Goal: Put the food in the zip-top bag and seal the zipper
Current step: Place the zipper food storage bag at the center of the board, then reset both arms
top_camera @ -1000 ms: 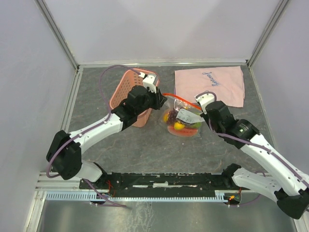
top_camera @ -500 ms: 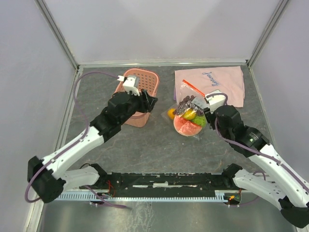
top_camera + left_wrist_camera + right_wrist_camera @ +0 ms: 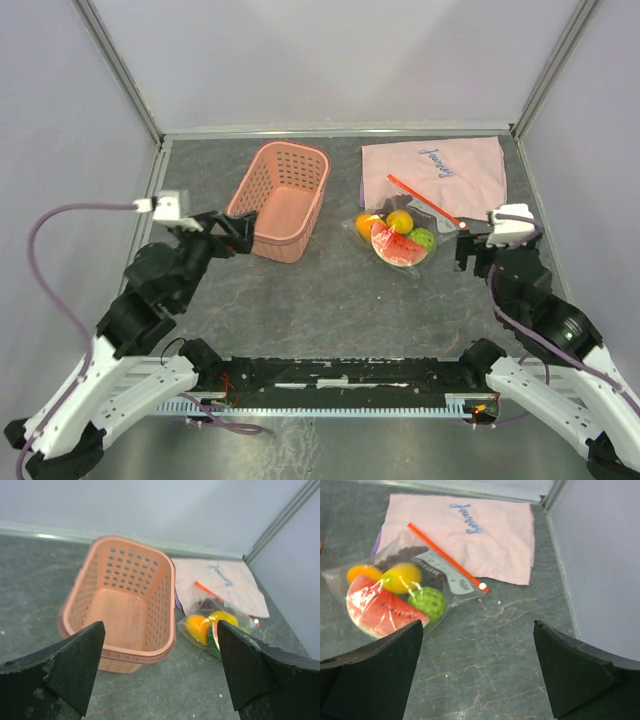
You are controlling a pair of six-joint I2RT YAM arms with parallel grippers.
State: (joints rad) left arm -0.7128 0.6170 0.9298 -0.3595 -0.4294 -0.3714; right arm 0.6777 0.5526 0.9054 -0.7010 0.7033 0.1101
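**A:** Start at the fingers. What have they got?

**B:** Nothing. The right gripper (image 3: 478,630) is spread wide over the table (image 3: 495,660) with nothing between its jaws. The left gripper (image 3: 232,226) is just as wide and just as empty.

**A:** And the bag?

**B:** The zip-top bag (image 3: 447,577) lies flat ahead and to the left of the right gripper, apart from it. From the left gripper it's ahead and to the right, past the pink basket (image 3: 160,605) that sits directly before those jaws. The food is inside. The watermelon slice (image 3: 377,611) is nearest, the bumpy green fruit (image 3: 429,602) is beside it, and the yellow fruit (image 3: 402,576), orange fruit (image 3: 362,573) and grapes (image 3: 407,555) lie further in.

**A:** How will it handle?

**B:** I'd judge it thin, slick and crinkly. The film itself is light and floppy, and the loose lumps inside will shift the weight. I'd pinch at the zipper (image 3: 445,556), which is the stiffest line. Its white end is the end closest to the right gripper. I can't tell whether it's fully sealed.

**A:** Room to move?

**B:** There's open table beneath and to the right of the right gripper, up to the side wall (image 3: 600,580). The zipper's far stretch lies over the pink cloth (image 3: 470,535), so a low pinch there could catch fabric.
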